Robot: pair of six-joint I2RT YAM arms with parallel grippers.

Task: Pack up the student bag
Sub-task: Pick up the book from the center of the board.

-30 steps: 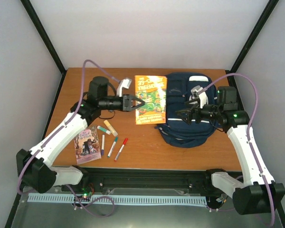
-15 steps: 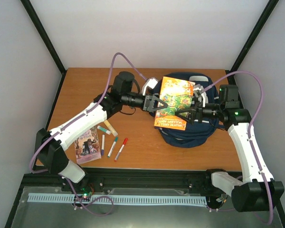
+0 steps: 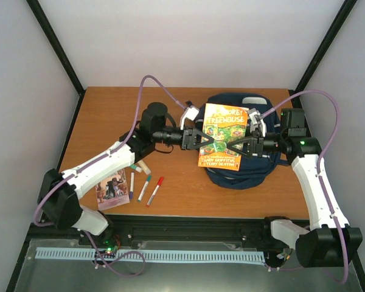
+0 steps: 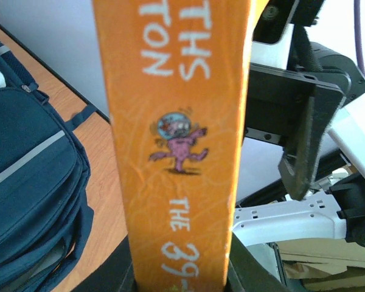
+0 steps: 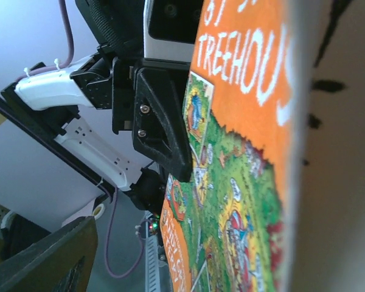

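The student bag [image 3: 240, 175] is laid flat on the far right part of the table [image 3: 109, 115], partly covered by the orange Treehouse book [image 3: 222, 135] held above it. The book's spine edge is pinched by the left gripper [image 3: 207, 142]. Its opposite edge is straddled by the right gripper [image 3: 239, 146], whose jaws are spread; contact cannot be told.

One student bag [image 3: 237, 177], two books [image 3: 222, 135], perhaps five markers [image 3: 145, 187].

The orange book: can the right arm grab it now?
Probably yes. The right pincer is open right at the edge of the orange book, with nothing between them. The left pincer holds the book up over the student bag.
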